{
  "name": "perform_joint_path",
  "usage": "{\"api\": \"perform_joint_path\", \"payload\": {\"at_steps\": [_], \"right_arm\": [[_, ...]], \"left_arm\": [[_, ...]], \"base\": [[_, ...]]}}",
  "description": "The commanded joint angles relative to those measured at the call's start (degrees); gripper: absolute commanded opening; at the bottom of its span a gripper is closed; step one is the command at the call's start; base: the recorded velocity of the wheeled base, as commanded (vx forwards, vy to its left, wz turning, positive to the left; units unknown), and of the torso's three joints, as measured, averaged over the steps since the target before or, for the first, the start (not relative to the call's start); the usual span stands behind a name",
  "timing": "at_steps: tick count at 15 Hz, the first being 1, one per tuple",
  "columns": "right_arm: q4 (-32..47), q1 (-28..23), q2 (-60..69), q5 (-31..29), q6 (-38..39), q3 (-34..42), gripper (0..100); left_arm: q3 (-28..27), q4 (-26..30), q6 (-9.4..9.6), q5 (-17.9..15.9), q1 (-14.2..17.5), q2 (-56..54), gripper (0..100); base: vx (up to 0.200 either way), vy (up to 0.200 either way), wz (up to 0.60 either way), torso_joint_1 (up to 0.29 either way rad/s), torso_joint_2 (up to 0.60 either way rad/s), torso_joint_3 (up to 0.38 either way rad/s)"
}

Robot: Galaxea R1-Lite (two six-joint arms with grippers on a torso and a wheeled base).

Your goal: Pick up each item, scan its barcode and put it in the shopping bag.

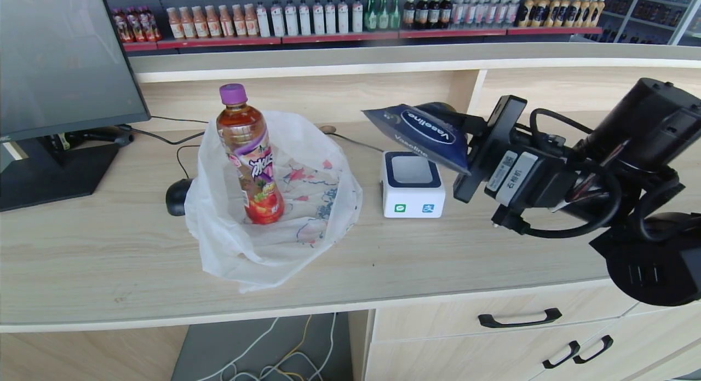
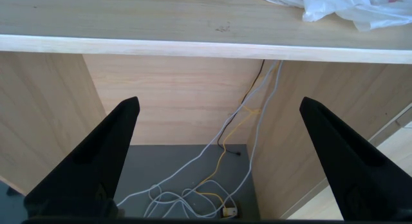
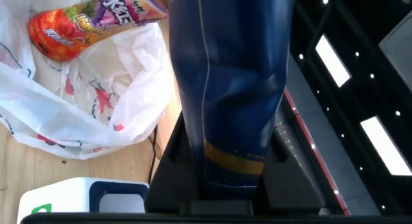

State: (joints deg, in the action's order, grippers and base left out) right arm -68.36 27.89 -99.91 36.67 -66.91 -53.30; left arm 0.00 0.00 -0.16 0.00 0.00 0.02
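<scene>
bright even overhead light; soft shadows on counter [image 1: 109,260]

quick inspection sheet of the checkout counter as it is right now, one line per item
surface: wooden counter, light wood, flat.
job's things: bottle upright inside the open shopping bag; blue tube held off the counter near the scanner.
clutter: mouse beside the bag; monitor at the counter's left end.
grippers: right gripper shut on the blue tube; left gripper open, low in front of the counter edge.
cables: black cable on the counter behind the bag; white and yellow cables loose on the floor underneath.
surroundings: shelves of bottles behind; drawers below on the right.
</scene>
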Motion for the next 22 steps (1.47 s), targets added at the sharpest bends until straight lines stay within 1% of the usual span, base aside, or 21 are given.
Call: {"api": "perform_joint_path", "payload": {"at_steps": [1,3,4,5,6,7,8,9,11,13,15,16,17,18,20,22], "right_arm": [[-1.51,0.5,3.15,-1.69,3.63,0.39,0],[-1.68,1.29,5.17,-4.94,7.15,1.53,0],[-1.77,2.87,6.93,-8.46,10.75,1.71,0],[-1.77,3.4,7.63,-9.86,12.16,1.71,0],[-1.68,4.36,8.6,-12.5,14.62,1.62,0],[-1.6,4.45,9.91,-16.45,21.65,1.62,0],[-1.68,3.92,10.62,-18.74,26.75,2.06,0],[-1.68,3.31,11.5,-21.2,30.97,2.58,0],[-1.68,2.78,12.99,-27.97,40.11,3.9,0],[-1.77,2.78,13.08,-33.86,47.23,5.66,0],[-2.39,2.78,12.9,-38.52,52.24,6.19,0],[-2.65,2.78,12.81,-39.04,52.68,6.19,0],[-6.25,2.78,11.14,-42.29,55.75,8.65,0],[-7.57,2.78,10.35,-43.52,56.63,10.41,0],[-8.28,2.61,8.77,-44.05,58.04,10.58,0],[-9.07,0.85,7.28,-44.76,61.03,10.67,0]], "left_arm": [[0.0,0.0,-0.02,0.0,0.0,-0.02,100],[0.0,0.0,-0.02,0.0,0.0,-0.02,100],[0.0,0.0,-0.02,0.0,0.0,-0.02,100],[0.0,0.0,-0.02,0.0,0.0,-0.02,100],[0.0,0.0,-0.02,0.0,0.0,-0.02,100],[0.0,0.0,-0.02,0.0,0.0,-0.02,100],[0.0,0.0,-0.02,0.0,0.0,-0.02,100],[0.0,0.0,-0.02,0.0,0.0,0.06,100],[0.0,0.0,-0.02,0.0,0.09,-0.02,100],[0.0,0.0,-0.02,0.0,0.0,-0.02,100],[0.0,0.0,-0.02,0.0,0.0,-0.02,100],[0.0,0.0,-0.02,0.0,0.0,-0.02,100],[0.0,0.0,-0.02,0.0,0.0,-0.02,100],[0.0,0.0,-0.02,0.0,0.0,0.06,100],[0.0,0.0,-0.02,0.0,0.0,-0.02,100],[0.0,0.0,-0.02,0.0,0.0,-0.02,100]], "base": [[0.0,0.0,0.0,0.0,0.0,0.0],[0.0,0.0,0.0,0.0,0.0,0.0],[0.0,0.0,0.0,0.0,0.0,0.0],[0.0,0.0,0.0,0.0,0.0,0.0],[0.0,0.0,0.0,0.0,0.0,0.0],[0.0,0.0,0.0,0.0,0.0,0.0],[0.0,0.0,0.0,0.0,0.0,0.0],[0.0,0.0,0.0,0.0,0.0,0.0],[0.0,0.0,0.0,0.0,0.0,0.0],[0.0,0.0,0.0,0.0,0.0,0.0],[0.0,0.0,0.0,0.0,0.0,0.0],[0.0,0.0,0.0,0.0,0.0,0.0],[0.0,0.0,0.0,0.0,0.0,0.0],[0.0,0.0,0.0,0.0,0.0,0.0],[0.0,0.0,0.0,0.0,0.0,0.0],[0.0,0.0,0.0,0.0,0.0,0.0]]}}
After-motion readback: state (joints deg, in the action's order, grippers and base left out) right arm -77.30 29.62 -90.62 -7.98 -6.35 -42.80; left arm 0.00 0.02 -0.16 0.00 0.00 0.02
